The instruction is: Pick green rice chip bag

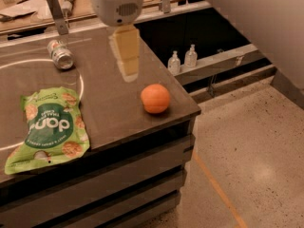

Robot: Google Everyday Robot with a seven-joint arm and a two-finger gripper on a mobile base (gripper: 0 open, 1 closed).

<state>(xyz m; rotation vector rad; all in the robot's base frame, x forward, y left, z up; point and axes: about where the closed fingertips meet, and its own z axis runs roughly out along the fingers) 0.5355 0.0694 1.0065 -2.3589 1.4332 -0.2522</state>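
The green rice chip bag [50,127] lies flat on the dark table [109,103] at the front left, with a dark green circle, white letters and pictures of beige chips. My gripper [127,70] hangs from the white wrist [116,4] above the table's back middle. It is to the right of and behind the bag, well apart from it, and holds nothing that I can see.
An orange [155,99] sits near the table's right front corner. A metal can [61,54] lies on its side at the back left. Two small pump bottles [183,60] stand on a low ledge right of the table. Speckled floor lies to the right.
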